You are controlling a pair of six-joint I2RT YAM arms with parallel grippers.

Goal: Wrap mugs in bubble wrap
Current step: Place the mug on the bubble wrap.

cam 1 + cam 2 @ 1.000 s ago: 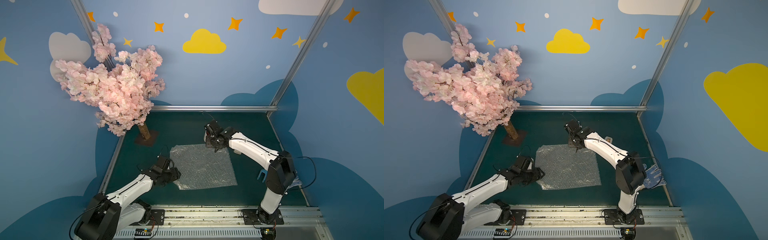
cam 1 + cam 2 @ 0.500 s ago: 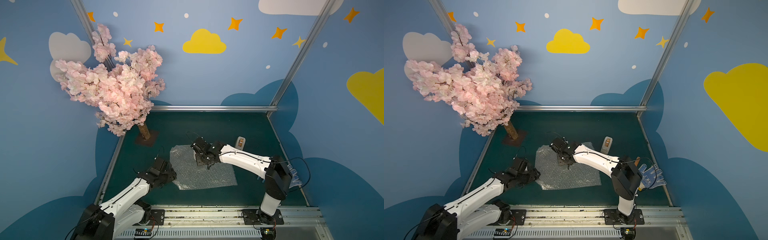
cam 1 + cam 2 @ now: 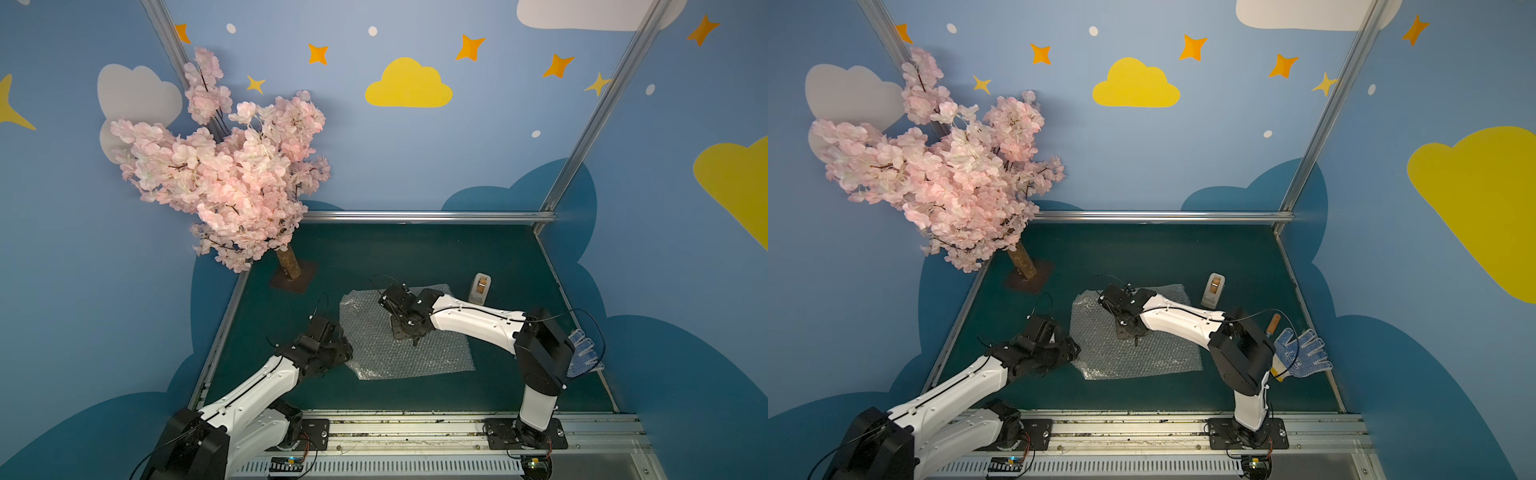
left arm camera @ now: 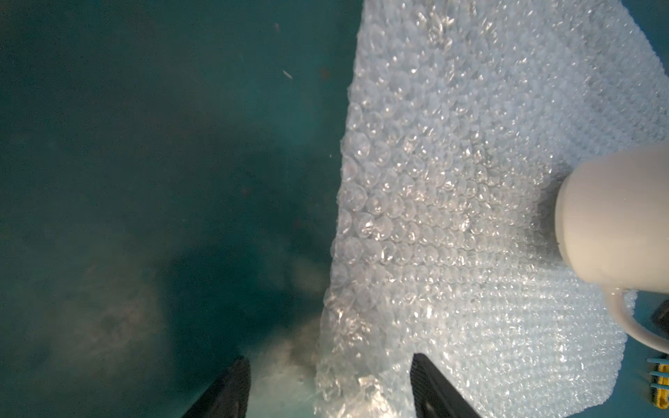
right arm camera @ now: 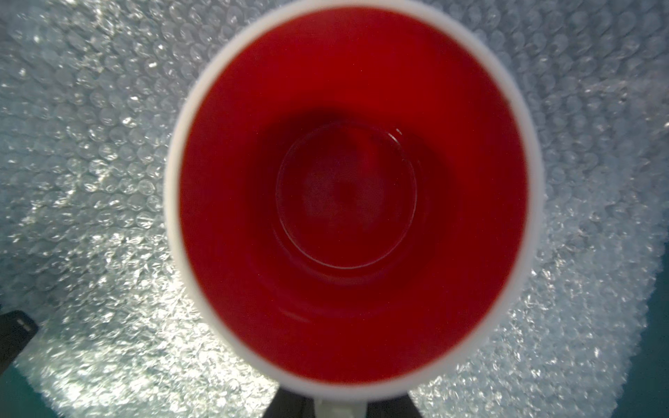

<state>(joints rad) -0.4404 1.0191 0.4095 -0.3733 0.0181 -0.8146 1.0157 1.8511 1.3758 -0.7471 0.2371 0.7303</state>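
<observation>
Pose: left arm low, reaching forward; left tool (image 4: 329, 358) jaws apart. The right arm stretched inward; right tool (image 5: 338, 407) clamped on mug (image 5: 351, 195) handle.

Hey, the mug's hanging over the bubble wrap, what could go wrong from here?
1. The right tool grips the mug only by its handle, so it may swing or tip when set on the bubble wrap.
2. The left tool stands open astride the sheet's edge. Closing there might catch only a thin fold that slips out, or pulling might drag the sheet from under the mug.
</observation>
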